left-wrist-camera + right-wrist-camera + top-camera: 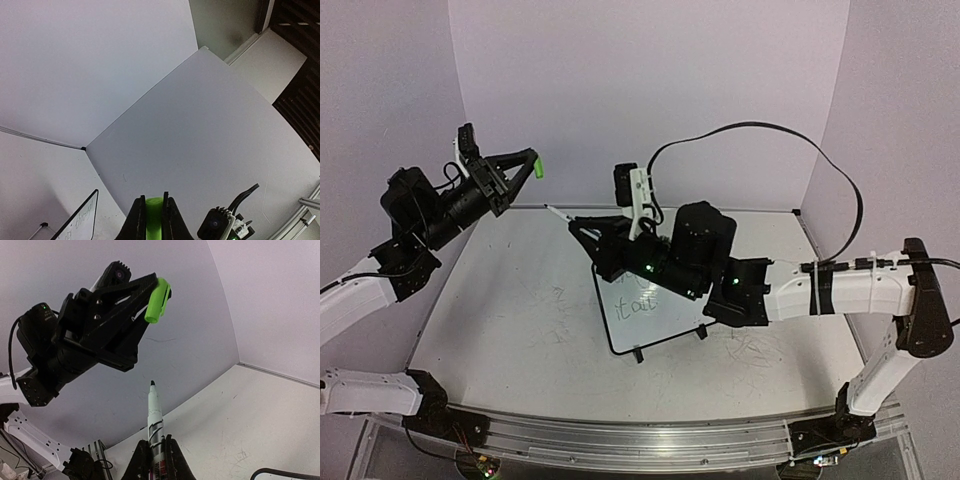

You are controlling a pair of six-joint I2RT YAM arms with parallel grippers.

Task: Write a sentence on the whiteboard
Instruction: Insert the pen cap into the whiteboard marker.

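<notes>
Left gripper (528, 163) raised above far-left corner of table (500, 330), clamped on green cap (534, 170). Right gripper (155, 450) clamped on marker (154, 412), tip bare, pointing toward cap, well apart. Whiteboard (665, 325) lies mid-table, partly under right arm; sentence (638, 305) on it, partly hidden. Risk: on recapping, misaligned tip misses cap mouth, inks fingers, or marker twists in grip. No containers in view.

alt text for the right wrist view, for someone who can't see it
The right end effector grips an uncapped marker, tip pointing up. Above it, the left end effector pinches a green cap. A scuffed white table lies at lower right.
</notes>
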